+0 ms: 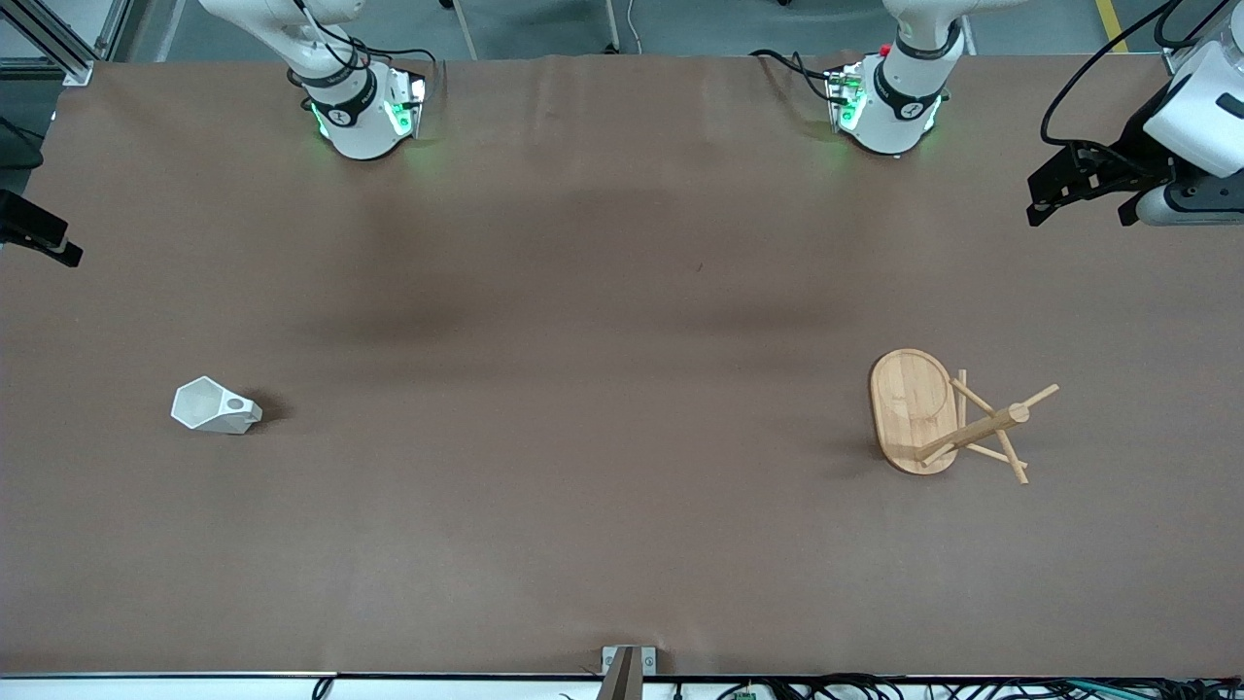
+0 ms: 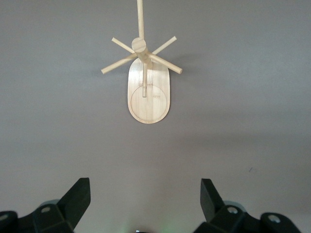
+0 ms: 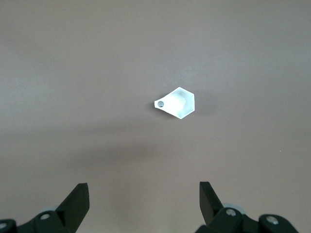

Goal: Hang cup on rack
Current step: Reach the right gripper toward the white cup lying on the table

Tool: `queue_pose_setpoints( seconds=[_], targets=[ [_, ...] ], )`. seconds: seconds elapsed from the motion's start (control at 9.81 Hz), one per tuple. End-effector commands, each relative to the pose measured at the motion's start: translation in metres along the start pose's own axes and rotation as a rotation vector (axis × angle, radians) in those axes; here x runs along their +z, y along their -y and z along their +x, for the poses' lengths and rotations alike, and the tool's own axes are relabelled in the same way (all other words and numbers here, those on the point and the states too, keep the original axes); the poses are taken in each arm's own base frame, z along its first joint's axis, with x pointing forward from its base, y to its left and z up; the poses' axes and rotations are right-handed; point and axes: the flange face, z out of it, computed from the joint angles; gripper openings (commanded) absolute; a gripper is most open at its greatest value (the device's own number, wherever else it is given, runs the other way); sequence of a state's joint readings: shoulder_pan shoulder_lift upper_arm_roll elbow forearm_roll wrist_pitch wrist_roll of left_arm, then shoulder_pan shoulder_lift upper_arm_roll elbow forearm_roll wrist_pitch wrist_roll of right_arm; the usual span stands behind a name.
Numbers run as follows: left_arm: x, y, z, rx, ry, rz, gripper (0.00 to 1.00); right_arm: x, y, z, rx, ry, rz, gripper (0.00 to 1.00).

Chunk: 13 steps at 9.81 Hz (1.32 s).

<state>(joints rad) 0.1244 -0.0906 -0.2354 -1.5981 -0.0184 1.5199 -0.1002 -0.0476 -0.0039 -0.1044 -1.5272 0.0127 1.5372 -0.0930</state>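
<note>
- Brown table (image 1: pixel 622 292), plain cloth from end to end, both arm bases along its top edge in the front view.
- Toward the right arm's end: white cup (image 1: pixel 215 405), standing mouth up, handle with its round hole turned toward the table's middle; same cup (image 3: pixel 177 103) alone on bare cloth in the right wrist view.
- Right gripper (image 3: pixel 143 206): fingers spread wide, nothing between them, held up in the air over the table with the cup well apart from it; only a dark edge of it (image 1: pixel 39 238) visible at the front view's border.
- Toward the left arm's end: bamboo rack (image 1: pixel 948 416), upright on its oval base, thin pegs sticking out from the post; well apart from the cup.
- Same rack (image 2: pixel 145 73) seen from above in the left wrist view.
- Left gripper (image 1: pixel 1084 190): up in the air over the table's edge, fingers (image 2: pixel 77 196) released and wide apart, holding nothing.
</note>
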Motion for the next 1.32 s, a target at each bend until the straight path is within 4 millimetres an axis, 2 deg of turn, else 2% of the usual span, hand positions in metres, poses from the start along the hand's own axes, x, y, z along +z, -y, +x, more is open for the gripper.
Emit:
queue_pose_setpoints(
  seconds=[0.0, 0.1, 0.2, 0.31, 0.41, 0.61, 0.82, 1.02, 1.22],
  targets=[
    [0.012, 0.004, 0.005, 0.008, 0.038, -0.016, 1.0, -0.002, -0.008, -0.003, -0.001, -0.016, 0.007, 1.0],
    [0.013, 0.004, 0.005, 0.007, 0.04, -0.016, 1.0, 0.001, -0.016, 0.0, 0.013, -0.018, 0.004, 1.0],
    [0.014, 0.003, 0.005, 0.011, 0.041, -0.016, 1.0, 0.015, -0.024, 0.012, 0.027, -0.029, 0.002, 1.0],
    [0.013, 0.003, 0.005, 0.011, 0.041, -0.015, 1.0, 0.036, -0.028, 0.032, 0.033, -0.048, -0.005, 1.0],
    [0.013, 0.002, 0.004, 0.013, 0.041, -0.015, 1.0, 0.064, -0.038, 0.052, 0.044, -0.06, -0.013, 1.0],
    [0.013, 0.002, 0.005, 0.013, 0.039, -0.015, 1.0, 0.135, -0.066, 0.086, -0.01, -0.049, -0.021, 1.0],
    [0.014, 0.001, 0.005, 0.014, 0.043, -0.015, 1.0, 0.196, -0.093, 0.105, -0.041, -0.038, -0.026, 1.0],
    [0.014, 0.002, 0.005, 0.015, 0.044, -0.016, 1.0, 0.253, -0.111, 0.106, -0.035, 0.02, -0.014, 1.0],
    [0.014, 0.003, 0.005, 0.013, 0.044, -0.016, 1.0, 0.307, -0.115, 0.087, -0.111, 0.023, 0.059, 0.99]
  ],
)
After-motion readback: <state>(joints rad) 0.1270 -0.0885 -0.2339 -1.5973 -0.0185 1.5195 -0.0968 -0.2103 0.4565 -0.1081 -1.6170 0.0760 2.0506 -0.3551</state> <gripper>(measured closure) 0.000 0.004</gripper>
